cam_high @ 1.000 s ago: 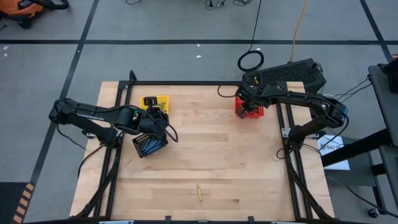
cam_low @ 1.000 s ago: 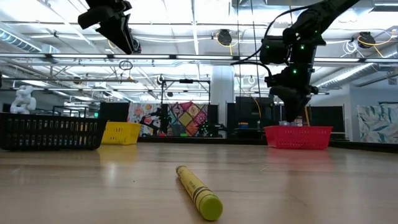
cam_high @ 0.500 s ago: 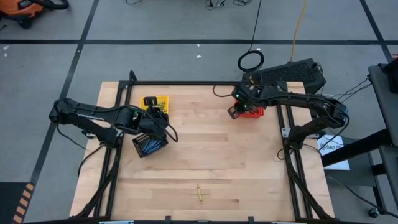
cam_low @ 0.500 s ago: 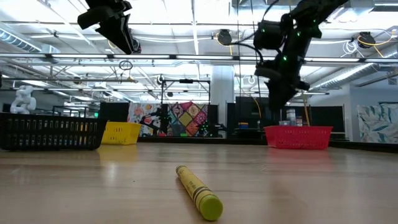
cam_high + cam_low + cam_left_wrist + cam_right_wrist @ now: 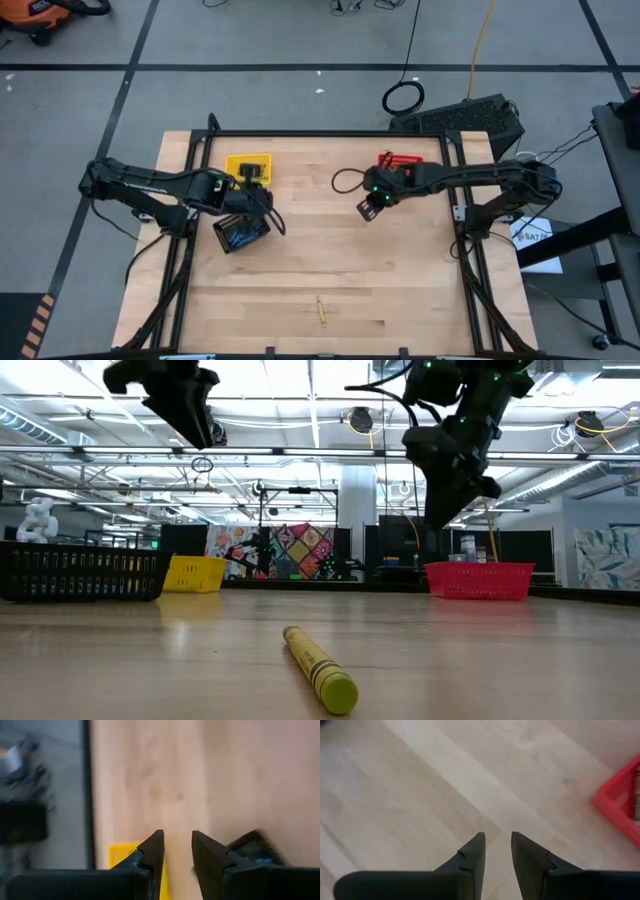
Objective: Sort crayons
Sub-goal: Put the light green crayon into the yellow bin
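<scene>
Only 1 crayon (image 5: 321, 311) left loose, a yellow stick lying flat near the front edge of the table (image 5: 330, 270), well apart from both arms and from all 3 baskets. Right gripper (image 5: 366, 207) up in the air just off the red basket (image 5: 400, 161), fingers slightly apart and holding nothing, probably free to head for that crayon. Left gripper (image 5: 252, 183) raised between the yellow basket (image 5: 244, 164) and the black basket (image 5: 240, 235), fingers also a little apart and empty, just starting to move. Baskets parked toward the back, presumably 1 per colour, so likely near the end of sorting.
</scene>
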